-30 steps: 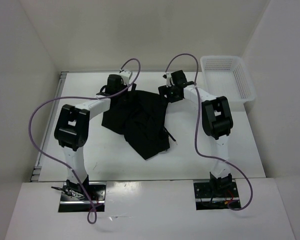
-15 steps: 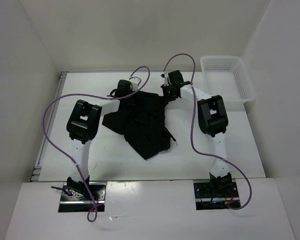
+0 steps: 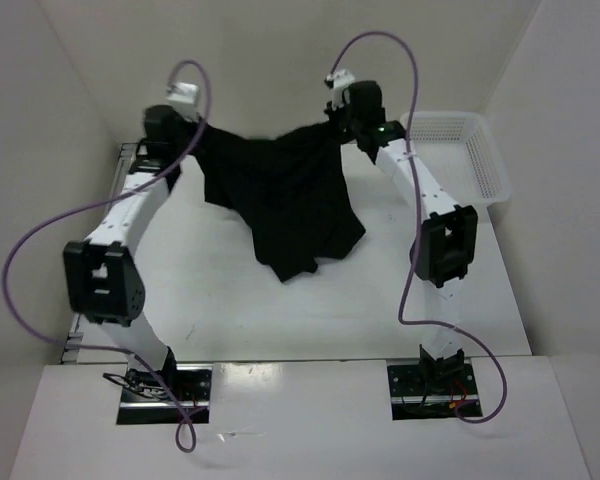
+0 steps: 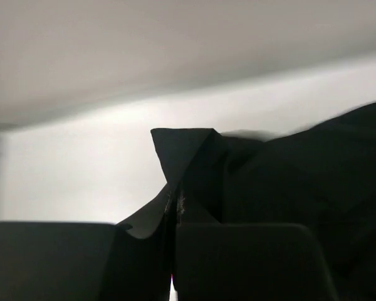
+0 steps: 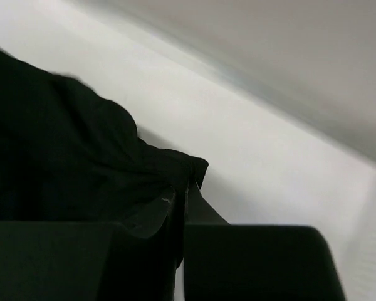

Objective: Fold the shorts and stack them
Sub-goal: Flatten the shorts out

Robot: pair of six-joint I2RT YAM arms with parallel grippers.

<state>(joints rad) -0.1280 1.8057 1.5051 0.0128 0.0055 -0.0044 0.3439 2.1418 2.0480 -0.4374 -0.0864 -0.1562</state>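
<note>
White walls close in a white worktop (image 3: 230, 310). The shorts (image 3: 285, 200) hang over its far middle, strung by their top edge between the two pincers. The edge sags a little between the grips, and the rest drapes down in loose black folds to a low point nearer me. I cannot tell whether that low end touches the worktop.

The left pincer (image 3: 187, 135) is pressed together on the left corner of the cloth, and its wrist view shows a peak of fabric sticking up from between the fingers (image 4: 250, 263). The right pincer (image 3: 333, 122) pinches the right corner the same way, with cloth bunched at its fingers (image 5: 62, 263).

A basket (image 3: 492, 170) sits at the far right of the worktop, apart from the shorts.
</note>
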